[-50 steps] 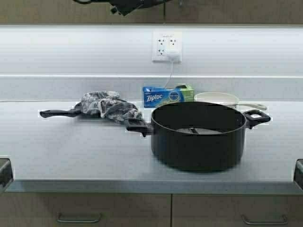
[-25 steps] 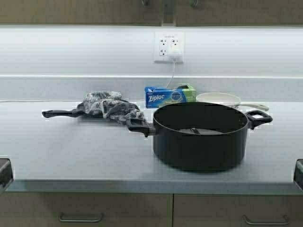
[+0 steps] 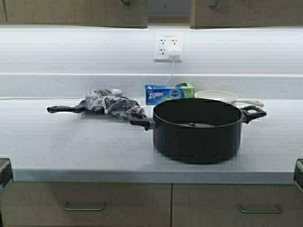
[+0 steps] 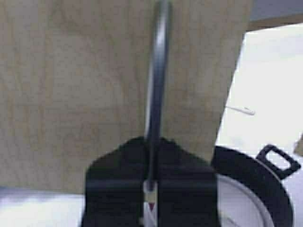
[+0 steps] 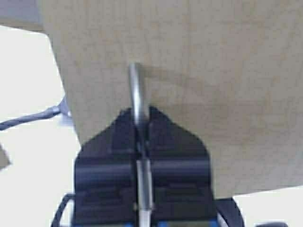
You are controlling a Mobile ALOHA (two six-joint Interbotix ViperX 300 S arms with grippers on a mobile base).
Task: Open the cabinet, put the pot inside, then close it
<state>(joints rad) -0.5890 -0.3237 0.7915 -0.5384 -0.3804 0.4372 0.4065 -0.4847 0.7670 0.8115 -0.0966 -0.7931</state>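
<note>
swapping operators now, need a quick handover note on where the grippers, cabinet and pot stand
Left gripper: shut on the left door's handle.
Right gripper: shut on the right door's handle.
Cabinet: both doors already pulled partly open, with a gap between them in the high view.
Pot: on the counter below the cabinet, with nothing gripping it.
Done: both handles gripped, doors started.
Left: open the doors fully, lift the pot inside, close the cabinet.
</note>
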